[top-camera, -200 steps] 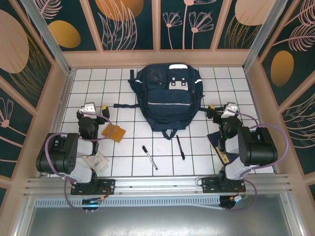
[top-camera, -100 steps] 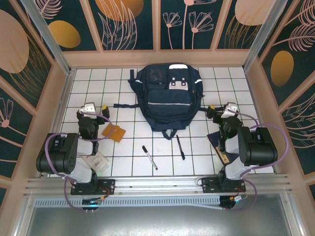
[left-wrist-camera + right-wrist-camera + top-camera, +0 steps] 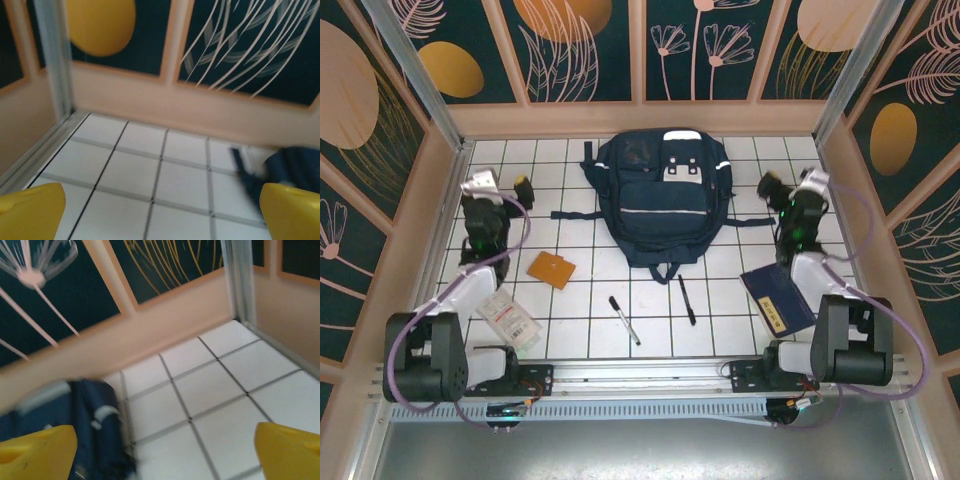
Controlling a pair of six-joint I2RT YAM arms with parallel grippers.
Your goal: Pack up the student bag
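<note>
On tiles (image 3: 582, 300), seemingly fabric student bag (image 3: 663, 195).

White tiled tabletop (image 3: 582, 300): bag (image 3: 660, 195) at twelve o'clock, orange pad (image 3: 552, 269) at nine, packet (image 3: 510, 318) at eight, marker (image 3: 624, 320) and pen (image 3: 687, 299) at six, notebook (image 3: 778, 298) at four.

Your left arm (image 3: 470, 285) stretches forward from its base along the left side. Its left gripper (image 3: 502, 188) points ahead with the jaws spread wide and holding nothing. In the wrist view its yellow fingertips (image 3: 30, 210) sit far apart. Your right arm (image 3: 810, 270) mirrors this on the right side, and the right gripper (image 3: 790, 186) is also spread wide and empty.
</note>
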